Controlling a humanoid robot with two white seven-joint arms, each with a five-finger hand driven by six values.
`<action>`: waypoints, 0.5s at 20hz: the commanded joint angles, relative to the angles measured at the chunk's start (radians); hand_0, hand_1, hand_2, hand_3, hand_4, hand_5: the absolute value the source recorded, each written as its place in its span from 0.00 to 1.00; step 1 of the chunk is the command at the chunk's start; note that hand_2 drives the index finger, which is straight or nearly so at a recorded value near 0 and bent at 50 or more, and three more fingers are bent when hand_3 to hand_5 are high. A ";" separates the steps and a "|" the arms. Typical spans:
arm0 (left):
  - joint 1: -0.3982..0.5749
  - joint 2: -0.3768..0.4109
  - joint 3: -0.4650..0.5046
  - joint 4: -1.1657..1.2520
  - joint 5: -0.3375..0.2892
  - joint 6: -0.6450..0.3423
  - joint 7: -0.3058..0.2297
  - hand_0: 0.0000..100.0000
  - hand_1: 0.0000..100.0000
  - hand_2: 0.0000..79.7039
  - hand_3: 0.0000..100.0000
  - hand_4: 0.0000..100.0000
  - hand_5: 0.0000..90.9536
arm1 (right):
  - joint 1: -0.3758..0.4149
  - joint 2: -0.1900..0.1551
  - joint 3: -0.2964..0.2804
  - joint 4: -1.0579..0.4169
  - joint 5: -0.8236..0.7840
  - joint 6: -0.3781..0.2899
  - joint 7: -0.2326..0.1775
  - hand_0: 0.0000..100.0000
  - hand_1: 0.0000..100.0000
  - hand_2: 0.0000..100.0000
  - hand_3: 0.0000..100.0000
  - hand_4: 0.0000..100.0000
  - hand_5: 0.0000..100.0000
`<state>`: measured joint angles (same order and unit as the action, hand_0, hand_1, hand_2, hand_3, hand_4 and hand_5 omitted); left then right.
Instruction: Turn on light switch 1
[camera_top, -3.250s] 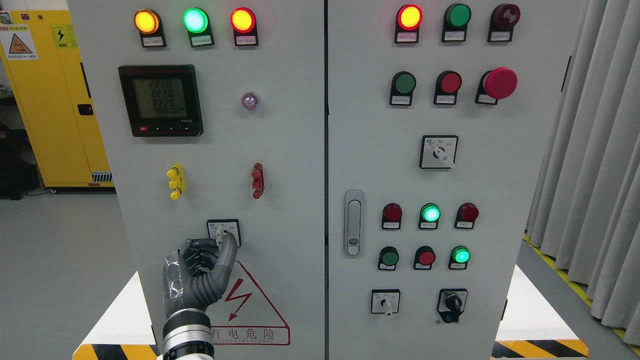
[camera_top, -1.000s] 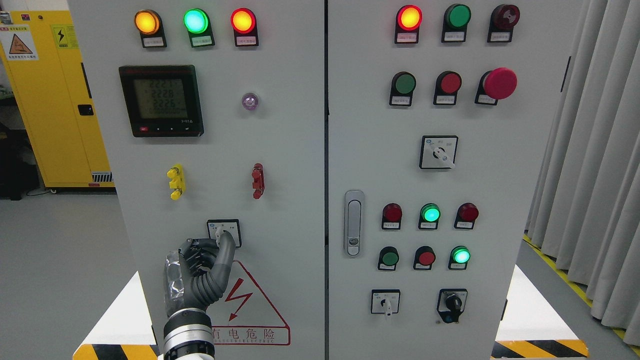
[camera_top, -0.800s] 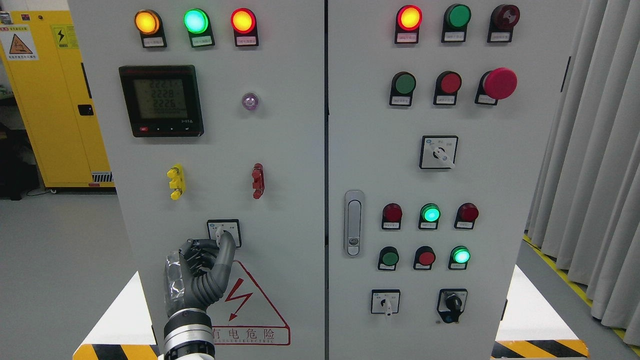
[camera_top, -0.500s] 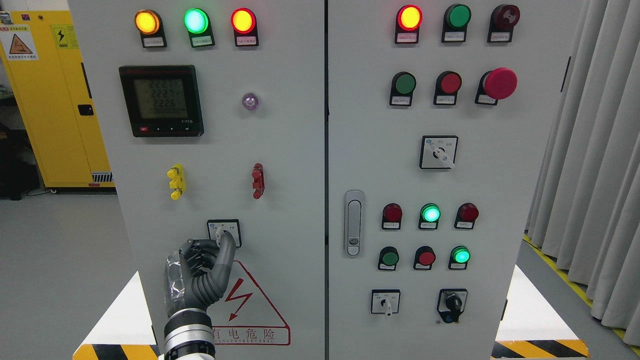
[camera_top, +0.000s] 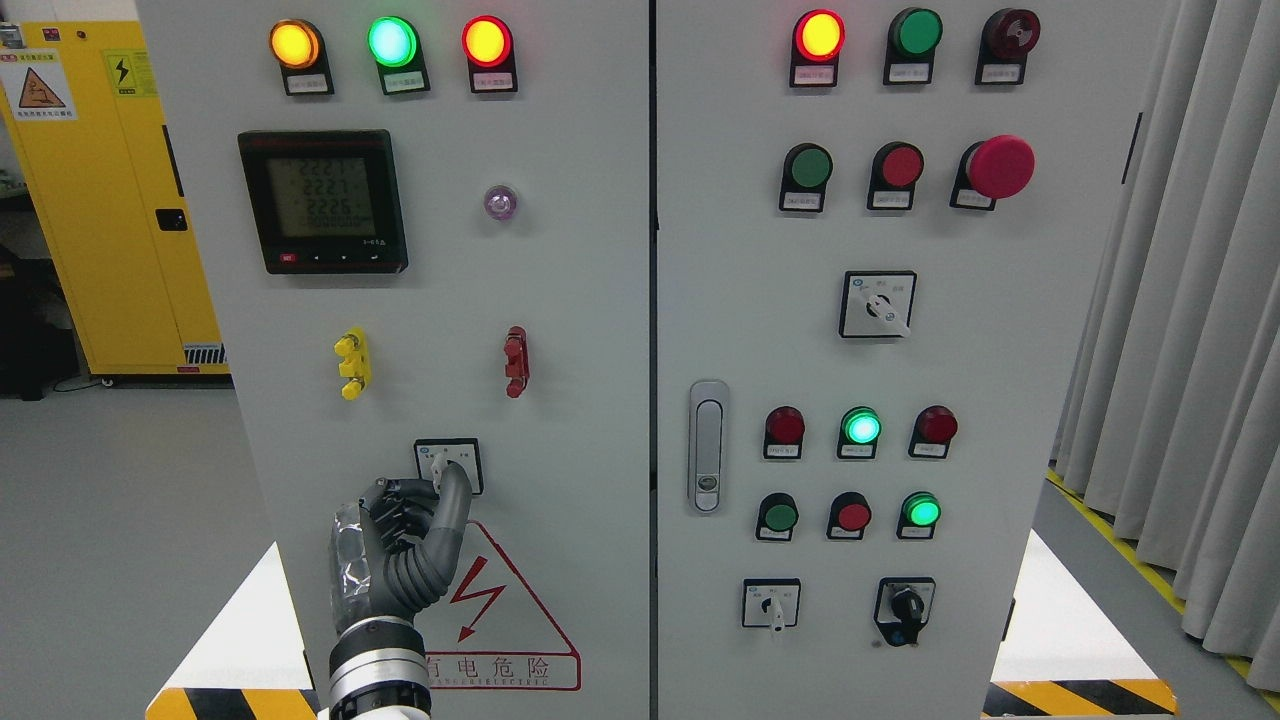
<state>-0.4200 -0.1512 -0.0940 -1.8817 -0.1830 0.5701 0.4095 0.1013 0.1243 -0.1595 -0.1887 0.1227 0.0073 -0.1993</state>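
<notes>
Nothing has moved: left hand (camera_top: 405, 540) stays at the switch (camera_top: 447, 464), fingers (camera_top: 455, 490) curled, pinching its knob. Turn not visibly done; still to rotate.

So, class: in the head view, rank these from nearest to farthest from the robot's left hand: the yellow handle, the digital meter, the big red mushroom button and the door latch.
Measured from the left hand, low on the left door:
1. Yellow handle, just above the hand.
2. Door latch, on the right door's near edge.
3. Digital meter, high on the left door.
4. Big red mushroom button, upper right of the right door.
</notes>
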 joint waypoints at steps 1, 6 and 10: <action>0.000 -0.001 -0.001 0.001 0.000 -0.003 -0.001 0.44 0.56 0.80 0.90 0.84 0.87 | 0.000 0.000 0.000 0.000 0.000 0.000 0.000 0.00 0.50 0.04 0.00 0.00 0.00; 0.000 0.001 -0.001 0.001 0.002 -0.003 -0.001 0.47 0.56 0.80 0.90 0.84 0.87 | 0.000 0.000 0.000 0.000 0.000 0.000 0.000 0.00 0.50 0.04 0.00 0.00 0.00; 0.000 -0.001 -0.001 0.001 0.002 -0.003 -0.001 0.50 0.54 0.80 0.90 0.84 0.87 | 0.000 0.000 0.000 0.000 0.000 0.000 0.000 0.00 0.50 0.04 0.00 0.00 0.00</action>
<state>-0.4201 -0.1514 -0.0946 -1.8805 -0.1816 0.5715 0.4091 0.1012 0.1243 -0.1595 -0.1887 0.1227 0.0074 -0.1995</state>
